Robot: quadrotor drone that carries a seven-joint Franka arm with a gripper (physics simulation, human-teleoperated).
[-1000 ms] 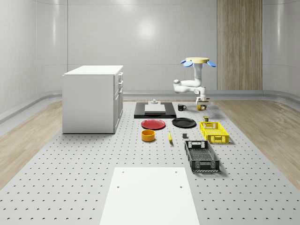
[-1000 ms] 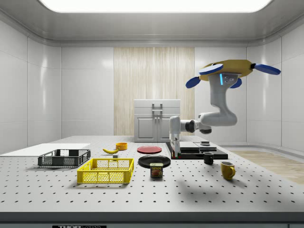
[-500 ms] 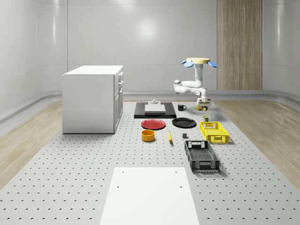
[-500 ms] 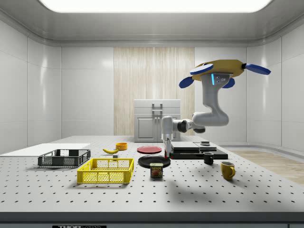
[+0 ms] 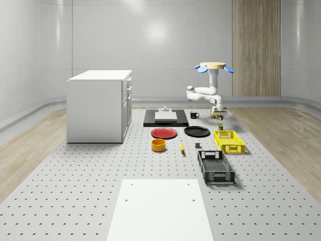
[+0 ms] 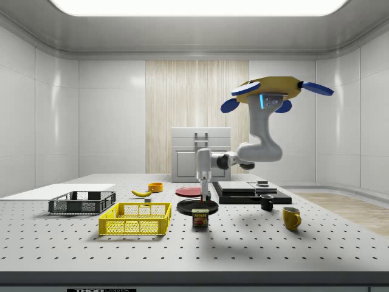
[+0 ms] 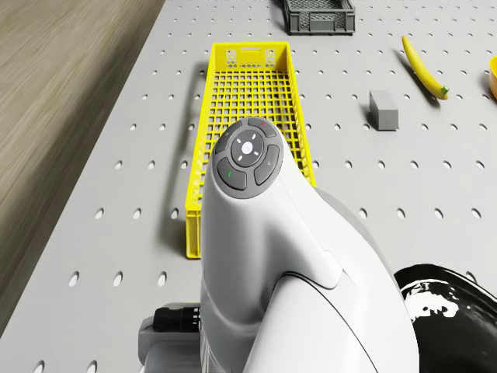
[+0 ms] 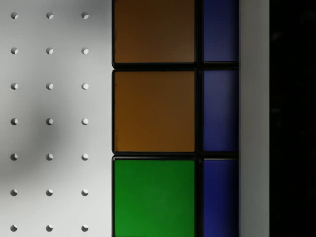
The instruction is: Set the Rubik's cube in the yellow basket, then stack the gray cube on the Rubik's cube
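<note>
The drone [image 6: 268, 91] hovers above the table's far right part, beyond the yellow basket [image 5: 229, 141]. Its arm hangs down and my gripper [image 6: 203, 194] is shut on the Rubik's cube [image 8: 154, 111], whose orange, green and blue tiles sit close in the wrist view. In the side view the gripper hangs just above the black plate [image 6: 197, 207], right of the yellow basket [image 6: 136, 219]. The drone view has the arm's wrist over the near end of the yellow basket [image 7: 248, 78]. The gray cube [image 7: 383, 109] lies on the table beside the basket, next to the banana [image 7: 423, 66].
A Spam can [image 6: 200, 218] stands just beyond the basket's end, below the gripper. A black crate [image 5: 215, 167] lies in front of the basket. A black mug [image 6: 266, 202] and a yellow mug [image 6: 291, 218] stand on the side view's right. A white cabinet [image 5: 99, 105] stands left.
The drone and arm have shifted to the side view's left, toward the yellow basket, carrying the Rubik's cube from over the black tray's edge to over the black plate.
</note>
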